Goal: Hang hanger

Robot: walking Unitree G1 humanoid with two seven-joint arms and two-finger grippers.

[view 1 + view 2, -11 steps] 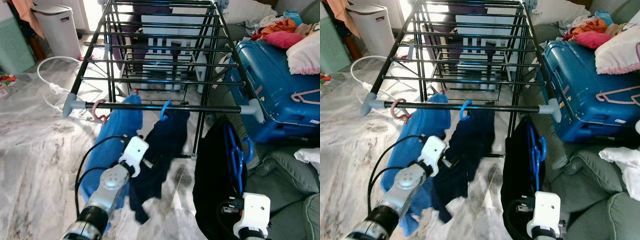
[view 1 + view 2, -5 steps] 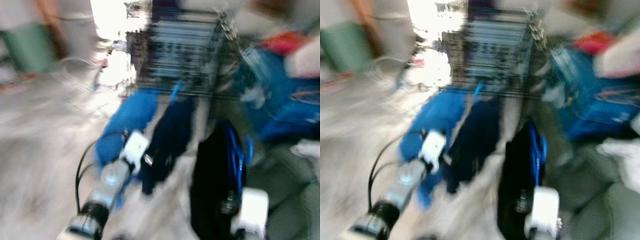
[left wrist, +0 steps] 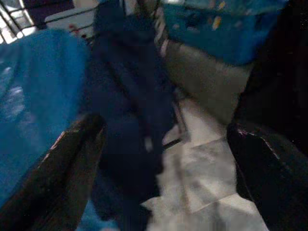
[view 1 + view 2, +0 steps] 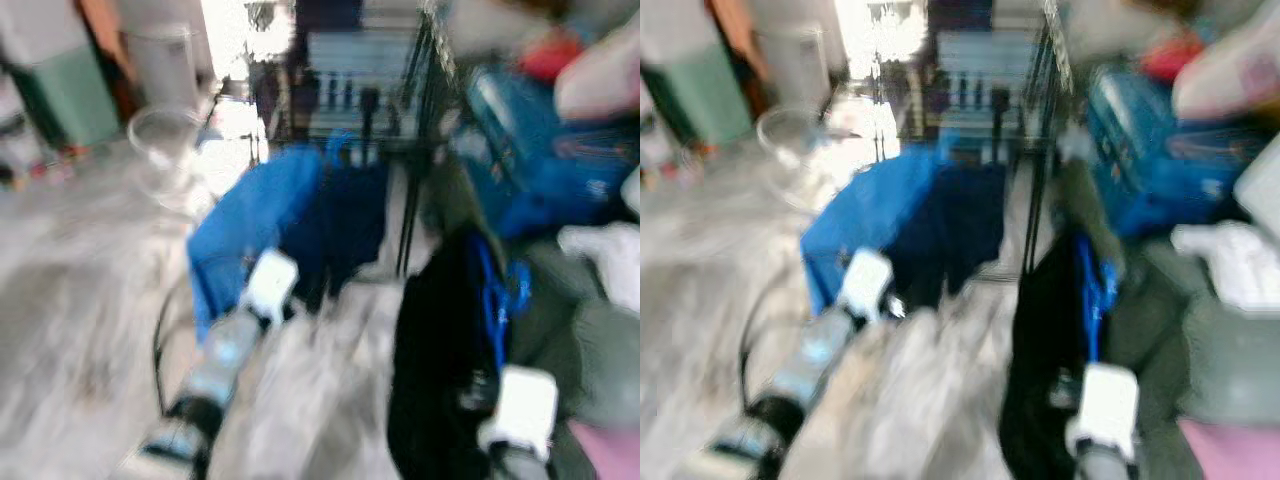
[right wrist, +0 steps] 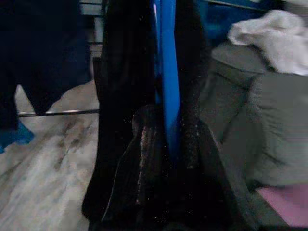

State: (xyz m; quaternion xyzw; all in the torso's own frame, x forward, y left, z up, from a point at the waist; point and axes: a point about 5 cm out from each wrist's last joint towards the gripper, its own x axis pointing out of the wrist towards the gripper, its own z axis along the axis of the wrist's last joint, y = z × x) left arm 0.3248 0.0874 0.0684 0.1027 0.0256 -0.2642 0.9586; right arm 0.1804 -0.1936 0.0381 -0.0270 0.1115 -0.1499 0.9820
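— Where do we have the hanger?

— The blue hanger (image 5: pixel 167 72) sits right between the fingers of our right pincer (image 5: pixel 166 139), which are closed against it. A black garment (image 4: pixel 435 370) is draped on the hanger and hangs down around the pincer. From the head views, which are blurred, that pincer is low on our right, beside the grey sofa (image 4: pixel 1230 370).

— And how does the hanger lie against the pincer?

— It rises straight out of the grip, running away from the wrist along the line of the fingers, with the black cloth on both sides of it.

— What about our left pincer?

— Our left pincer (image 3: pixel 159 159) has its fingers (image 3: pixel 57 183) spread wide and grips nothing. It points at a dark navy garment (image 3: pixel 130 110) that hangs beside a bright blue cloth (image 3: pixel 33 96). Both hang from the black drying rack (image 4: pixel 420 120) ahead of us.

— Anything else around?

— A blue suitcase (image 4: pixel 1150 150) stands to the right of the rack, with clothes piled on it, and a white cloth (image 5: pixel 262 36) lies on the sofa. The marble floor (image 4: pixel 90 300) spreads out to our left.
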